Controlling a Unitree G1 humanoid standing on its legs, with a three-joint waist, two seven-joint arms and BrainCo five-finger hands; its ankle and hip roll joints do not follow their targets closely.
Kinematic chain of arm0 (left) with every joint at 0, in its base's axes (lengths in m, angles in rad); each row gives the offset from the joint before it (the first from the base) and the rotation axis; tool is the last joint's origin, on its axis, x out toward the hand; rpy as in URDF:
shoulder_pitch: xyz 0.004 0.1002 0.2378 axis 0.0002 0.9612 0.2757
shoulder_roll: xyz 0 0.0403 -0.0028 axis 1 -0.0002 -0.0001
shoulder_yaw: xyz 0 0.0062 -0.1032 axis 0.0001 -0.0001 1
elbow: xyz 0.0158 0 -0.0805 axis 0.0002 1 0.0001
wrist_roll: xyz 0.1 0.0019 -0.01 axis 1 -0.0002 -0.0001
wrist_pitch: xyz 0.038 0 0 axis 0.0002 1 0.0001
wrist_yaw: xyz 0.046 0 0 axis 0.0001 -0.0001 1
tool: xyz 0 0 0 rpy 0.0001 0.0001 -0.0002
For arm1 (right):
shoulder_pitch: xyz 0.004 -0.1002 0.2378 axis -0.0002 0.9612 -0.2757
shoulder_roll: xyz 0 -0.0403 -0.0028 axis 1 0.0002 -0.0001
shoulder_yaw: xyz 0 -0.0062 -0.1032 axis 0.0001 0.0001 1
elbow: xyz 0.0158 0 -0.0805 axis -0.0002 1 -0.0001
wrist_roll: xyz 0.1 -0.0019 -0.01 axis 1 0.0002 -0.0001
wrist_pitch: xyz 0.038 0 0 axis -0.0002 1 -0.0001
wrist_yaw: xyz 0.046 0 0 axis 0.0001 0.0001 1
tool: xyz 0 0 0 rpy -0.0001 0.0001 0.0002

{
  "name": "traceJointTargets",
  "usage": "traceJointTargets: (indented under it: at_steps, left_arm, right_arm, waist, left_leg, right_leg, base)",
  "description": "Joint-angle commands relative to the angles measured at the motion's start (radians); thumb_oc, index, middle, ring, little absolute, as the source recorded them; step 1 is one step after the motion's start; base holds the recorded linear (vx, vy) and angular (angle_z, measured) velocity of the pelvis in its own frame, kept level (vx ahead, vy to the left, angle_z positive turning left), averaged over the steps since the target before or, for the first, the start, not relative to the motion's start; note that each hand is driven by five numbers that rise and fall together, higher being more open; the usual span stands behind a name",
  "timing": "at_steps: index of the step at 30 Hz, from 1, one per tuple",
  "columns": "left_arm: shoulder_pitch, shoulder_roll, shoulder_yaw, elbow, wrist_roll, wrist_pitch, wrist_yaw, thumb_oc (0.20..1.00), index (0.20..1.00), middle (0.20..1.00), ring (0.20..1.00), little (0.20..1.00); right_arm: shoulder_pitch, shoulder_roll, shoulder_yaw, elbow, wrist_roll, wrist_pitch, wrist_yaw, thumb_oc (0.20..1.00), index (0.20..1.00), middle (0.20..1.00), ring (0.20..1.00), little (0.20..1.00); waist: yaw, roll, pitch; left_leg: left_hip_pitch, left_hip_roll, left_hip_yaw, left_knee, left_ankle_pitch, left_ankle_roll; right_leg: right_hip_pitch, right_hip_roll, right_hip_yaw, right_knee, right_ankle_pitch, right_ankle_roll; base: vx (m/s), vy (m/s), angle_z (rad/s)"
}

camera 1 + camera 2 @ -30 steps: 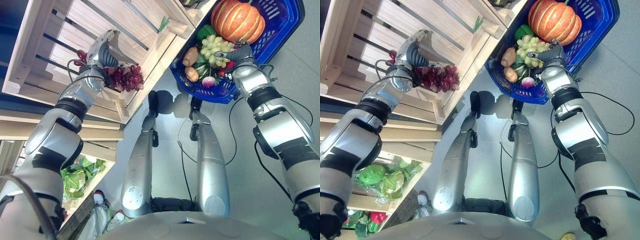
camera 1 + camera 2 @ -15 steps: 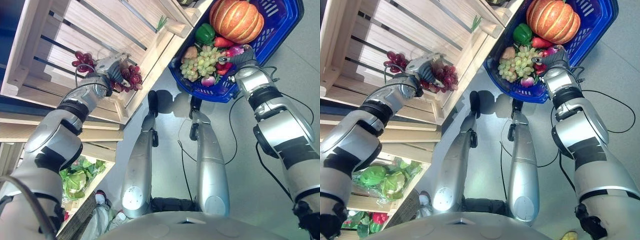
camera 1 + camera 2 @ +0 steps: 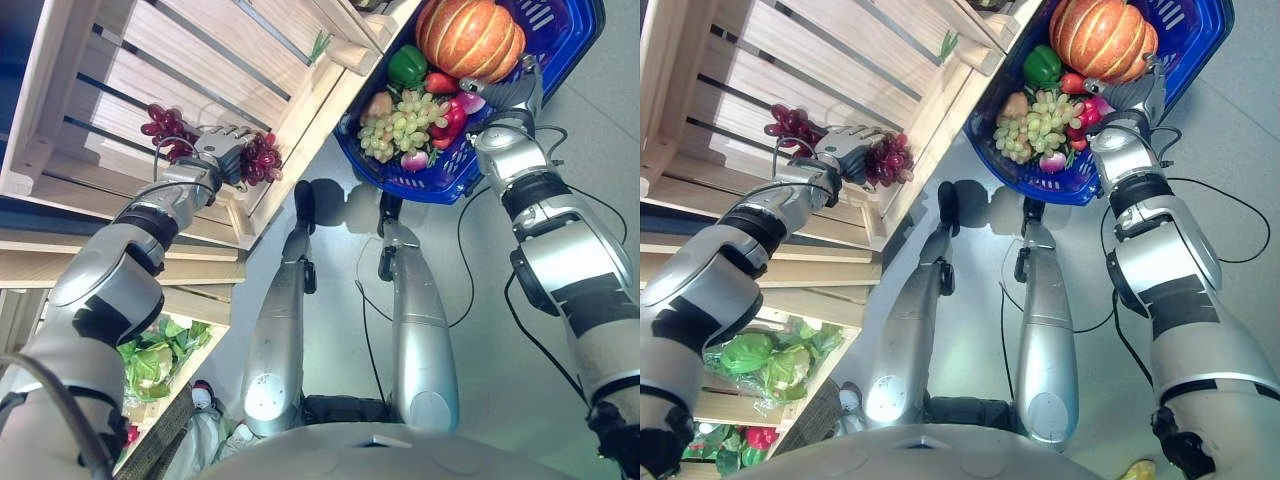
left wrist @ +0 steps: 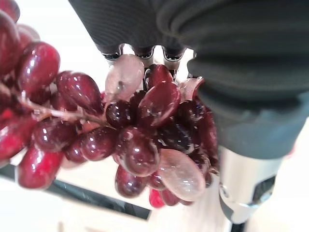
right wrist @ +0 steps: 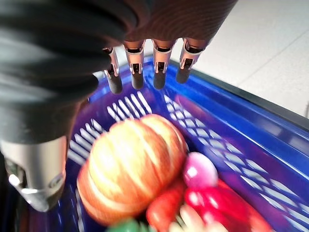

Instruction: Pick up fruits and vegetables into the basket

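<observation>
Grapes, a dark red glossy bunch (image 3: 258, 158), lie under the left hand (image 3: 222, 150), fingers open round them at the pale wooden crate (image 3: 200, 70). Right hand (image 5: 72, 53), fingers relaxed, is over the blue plastic basket (image 3: 560, 45) with the orange pumpkin (image 3: 470, 38).

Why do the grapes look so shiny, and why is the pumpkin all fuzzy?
In the left wrist view, bright light makes white glints on the red grapes under the left hand. In the right wrist view, the pumpkin in the blue basket is blurred, below the right hand.
</observation>
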Motion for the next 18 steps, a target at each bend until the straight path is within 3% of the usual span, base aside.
traceJointTargets:
  at_steps: [1,4,10,18]
  left_arm:
    - [0.105,0.004,0.039,0.110,0.094,0.166,0.093,1.000,1.000,1.000,1.000,1.000]
    - [0.138,-0.003,0.065,0.128,0.136,0.214,0.189,1.000,1.000,1.000,1.000,1.000]
    - [0.199,-0.012,0.107,0.149,0.219,0.287,0.284,1.000,1.000,1.000,1.000,1.000]
    - [0.225,-0.030,0.127,0.189,0.257,0.310,0.296,1.000,1.000,1.000,1.000,1.000]
  right_arm:
    - [0.062,-0.079,-0.029,-0.051,0.025,-0.105,-0.124,1.000,1.000,1.000,1.000,1.000]
    - [0.096,-0.091,-0.063,-0.064,0.032,-0.148,-0.171,1.000,1.000,1.000,1.000,1.000]
    - [0.185,-0.119,-0.137,-0.066,0.092,-0.204,-0.210,1.000,1.000,1.000,1.000,1.000]
    - [0.265,-0.118,-0.204,0.014,0.208,-0.229,-0.196,1.000,1.000,1.000,1.000,1.000]
  waist:
    - [-0.025,0.017,-0.041]
    - [-0.027,0.007,-0.041]
    - [-0.031,-0.016,-0.041]
    - [-0.036,-0.039,-0.041]
  left_leg:
    - [-0.033,-0.042,0.000,0.127,-0.138,0.011]
    - [-0.034,-0.043,-0.005,0.123,-0.140,0.014]
    - [-0.036,-0.042,-0.014,0.118,-0.144,0.017]
    - [-0.033,-0.039,-0.020,0.114,-0.148,0.023]
  right_leg:
    - [0.091,0.036,-0.034,-0.115,0.027,0.096]
    - [0.091,0.040,-0.032,-0.120,0.029,0.096]
    - [0.089,0.047,-0.035,-0.127,0.033,0.096]
    - [0.094,0.057,-0.037,-0.133,0.038,0.095]
  base:
    - [-0.01,-0.011,-0.03]
    - [-0.02,-0.015,-0.04]
    - [-0.01,-0.036,0.01]
    - [0.00,-0.038,0.01]
